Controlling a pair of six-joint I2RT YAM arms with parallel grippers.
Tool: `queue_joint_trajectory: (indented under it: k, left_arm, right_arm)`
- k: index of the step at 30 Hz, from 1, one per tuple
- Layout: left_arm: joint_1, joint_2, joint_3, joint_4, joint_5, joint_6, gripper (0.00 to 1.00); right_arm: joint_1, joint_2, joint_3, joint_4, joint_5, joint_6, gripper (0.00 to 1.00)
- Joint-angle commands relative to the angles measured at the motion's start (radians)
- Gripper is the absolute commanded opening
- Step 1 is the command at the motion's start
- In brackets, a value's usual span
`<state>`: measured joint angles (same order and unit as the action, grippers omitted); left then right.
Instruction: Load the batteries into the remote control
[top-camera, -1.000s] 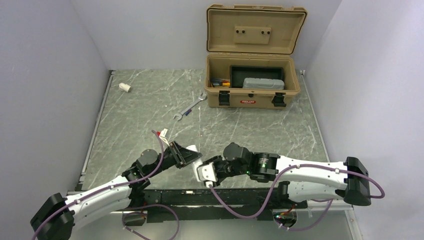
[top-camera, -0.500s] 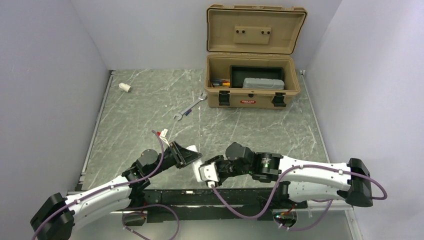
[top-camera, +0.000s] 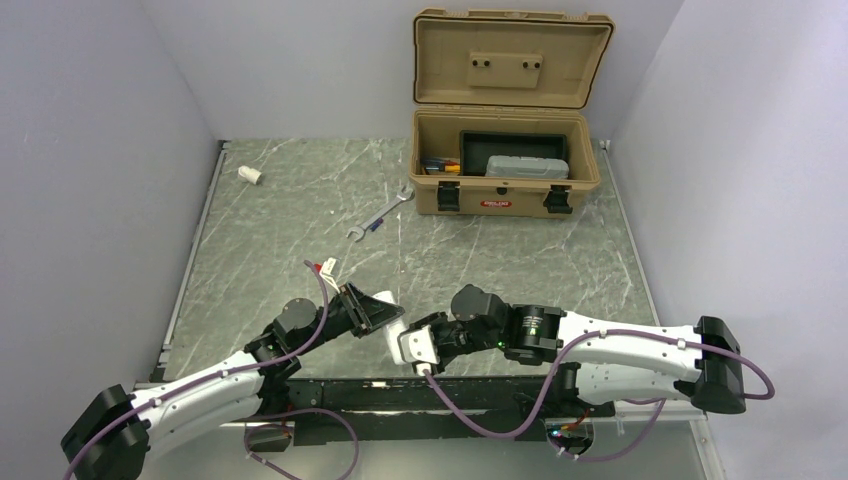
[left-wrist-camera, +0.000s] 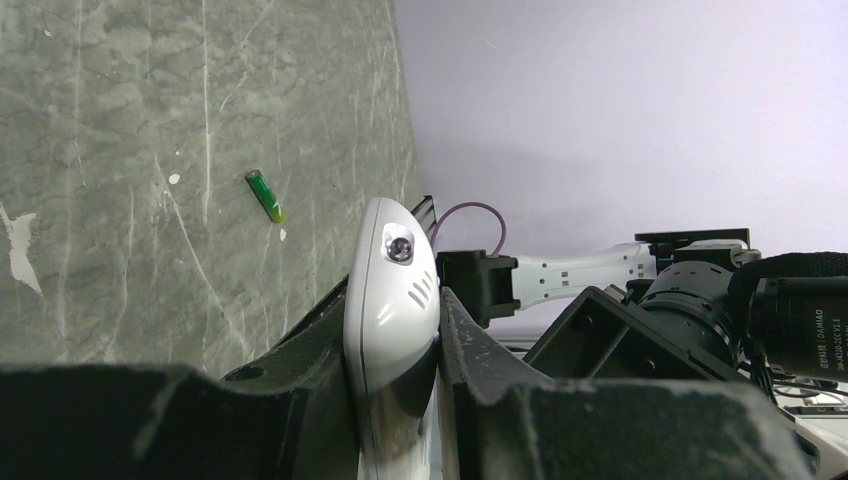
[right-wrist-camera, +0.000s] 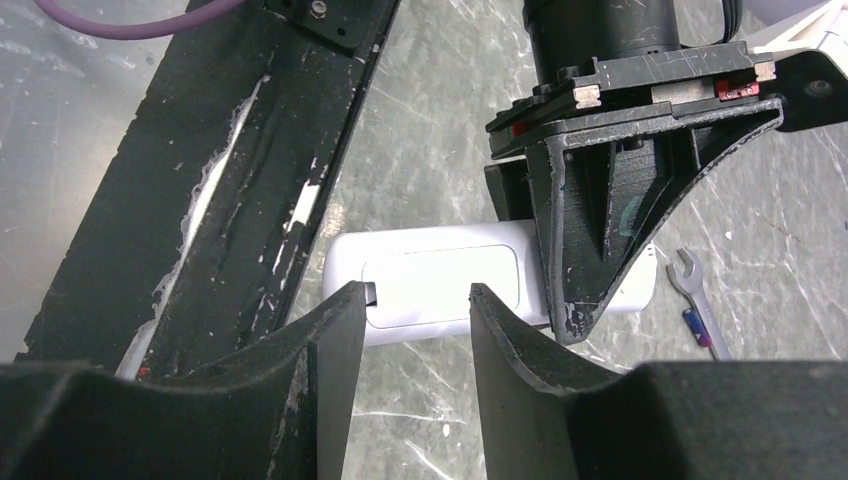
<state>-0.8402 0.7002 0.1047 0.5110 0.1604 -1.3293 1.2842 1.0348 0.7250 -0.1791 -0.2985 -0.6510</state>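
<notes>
Remote control (left-wrist-camera: 390, 270) is off the table, clamped edge-on between the fingers of the left hand (left-wrist-camera: 395, 350), low centre of the left wrist view. That hand is pressed tight on it. From the right wrist view we see its back side, with the rounded battery cover (right-wrist-camera: 440, 272) mid-frame and seemingly in place.

Right hand (right-wrist-camera: 415, 300) is half spread with nothing between its fingers. Its tips sit at the lower edge of the cover, one at the left corner and one just inside the right end. We can't tell if they touch it.

One green battery (left-wrist-camera: 265, 195) lies loose on the table (left-wrist-camera: 100, 150), upper left of the left wrist view and well apart from both hands. We spot a second one, blue, beside the wrench.

We judge the step to be getting the cover off, so nothing is loaded yet. To do it well:
- Left hand should grip firm and level, so the remote doesn't twist out.
- Right tips should press on the cover and push along its length, not pry outward.
- Push gently — a jerk could fling the cover or knock the remote loose.
- Compartment should end up facing up, ready for the battery.

Wrench (right-wrist-camera: 697, 300) at the right edge of the right wrist view is no part of this.
</notes>
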Motion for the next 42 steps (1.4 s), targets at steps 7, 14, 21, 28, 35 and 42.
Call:
queue_joint_trajectory:
  k: [7,14,21,28,35,42]
  left_arm:
    - [-0.001,0.004,0.022,0.051,0.01,-0.005,0.0]
    - [0.0,0.008,0.021,0.061,0.011,-0.008,0.0]
    - [0.0,0.007,0.02,0.06,0.012,-0.007,0.0]
    - [0.0,-0.001,0.02,0.052,0.01,-0.005,0.0]
    - [0.001,0.016,0.016,0.08,0.019,-0.01,0.0]
    - [-0.002,0.019,0.016,0.082,0.018,-0.01,0.0]
  right_arm:
    - [-0.001,0.017,0.01,0.049,-0.029,-0.006,0.45]
    - [0.0,0.031,0.013,0.044,-0.017,-0.015,0.45]
    - [0.0,0.034,0.015,0.038,-0.016,-0.016,0.46]
    - [0.0,0.049,0.023,0.027,0.007,-0.034,0.45]
    - [0.0,0.081,0.059,-0.013,0.067,-0.087,0.46]
    - [0.0,0.083,0.084,-0.015,0.073,-0.109,0.46]
